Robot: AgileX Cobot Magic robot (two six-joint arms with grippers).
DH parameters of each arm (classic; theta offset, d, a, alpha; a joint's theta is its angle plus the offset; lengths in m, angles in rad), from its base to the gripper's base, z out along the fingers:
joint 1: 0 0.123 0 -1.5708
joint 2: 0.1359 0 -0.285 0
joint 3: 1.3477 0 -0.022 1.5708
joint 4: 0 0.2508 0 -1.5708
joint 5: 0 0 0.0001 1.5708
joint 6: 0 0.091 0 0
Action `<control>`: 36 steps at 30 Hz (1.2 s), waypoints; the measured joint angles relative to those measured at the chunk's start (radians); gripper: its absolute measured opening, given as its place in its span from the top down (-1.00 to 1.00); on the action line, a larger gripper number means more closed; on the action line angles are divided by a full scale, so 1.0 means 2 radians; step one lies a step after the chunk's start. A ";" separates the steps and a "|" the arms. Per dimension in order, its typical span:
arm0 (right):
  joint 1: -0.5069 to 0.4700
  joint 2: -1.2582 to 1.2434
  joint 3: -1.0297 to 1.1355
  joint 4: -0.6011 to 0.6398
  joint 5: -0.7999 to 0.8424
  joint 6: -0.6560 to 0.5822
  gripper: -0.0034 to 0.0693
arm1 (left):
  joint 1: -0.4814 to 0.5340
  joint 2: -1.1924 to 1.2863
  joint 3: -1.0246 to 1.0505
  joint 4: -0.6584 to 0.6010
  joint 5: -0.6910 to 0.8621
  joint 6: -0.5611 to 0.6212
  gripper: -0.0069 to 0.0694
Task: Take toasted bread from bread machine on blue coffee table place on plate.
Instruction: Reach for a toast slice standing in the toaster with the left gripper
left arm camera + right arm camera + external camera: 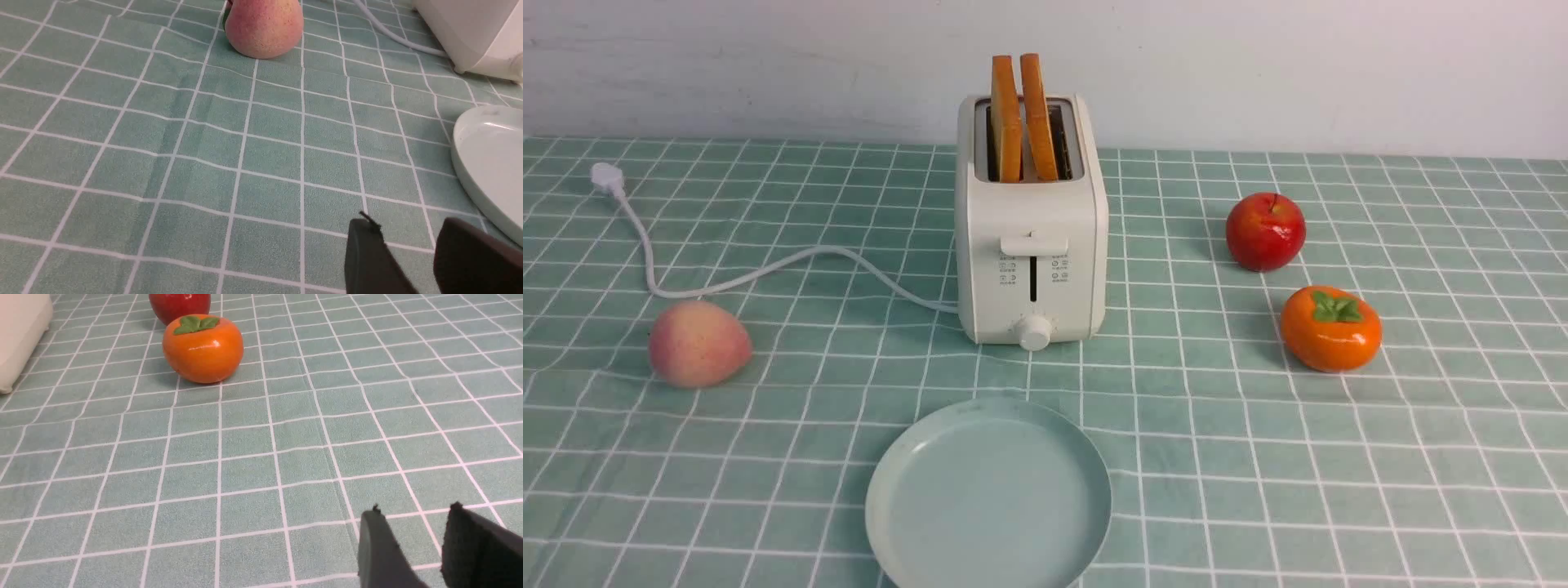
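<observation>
While the blue coffee table (1339,457) carries it, the cream-white bread machine (1031,237) holds the toasted bread (1023,118), one slice upright in each slot, upper halves standing clear of the top. You see the pale blue-green plate (988,498) just in front of the machine. Each slice shows an orange-brown crust edge. Nearer you than the machine, your left gripper (412,261) and right gripper (425,555) sit low over the cloth, fingers parted, gripping nothing.

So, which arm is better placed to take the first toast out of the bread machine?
Probably the left: the left tool, open, sits beside the plate, with the bread machine close; the right tool faces the persimmon.
</observation>
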 joint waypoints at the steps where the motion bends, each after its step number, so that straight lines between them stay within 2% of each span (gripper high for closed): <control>1: 0.000 0.000 0.000 0.000 0.000 0.000 0.25 | 0.000 0.000 0.000 0.000 0.000 0.000 0.19; 12: 0.000 0.000 0.000 0.000 0.000 0.000 0.25 | 0.000 0.000 0.000 0.002 0.000 0.002 0.19; 18: 0.000 0.000 0.000 0.000 0.000 0.000 0.25 | 0.000 0.000 0.000 0.041 -0.033 0.021 0.19; 23: 0.000 0.000 0.000 0.000 0.000 0.000 0.25 | 0.000 0.000 0.000 -0.022 -0.103 -0.032 0.19; 26: 0.000 0.000 0.000 0.000 0.000 0.000 0.25 | 0.000 0.000 0.000 -0.103 -0.179 -0.100 0.19; 31: 0.000 0.000 0.000 0.010 -0.003 0.003 0.25 | 0.000 0.000 0.000 -0.140 -0.245 -0.138 0.19; 33: 0.000 0.000 0.004 0.081 -0.033 0.039 0.25 | 0.000 0.000 0.000 -0.151 -0.282 -0.153 0.26; 34: 0.000 0.000 0.004 0.088 -0.036 0.043 0.25 | 0.000 0.000 0.000 -0.152 -0.287 -0.155 0.29; 36: 0.000 0.000 0.005 0.172 -0.078 0.083 0.25 | 0.000 0.000 0.000 -0.156 -0.321 -0.167 0.50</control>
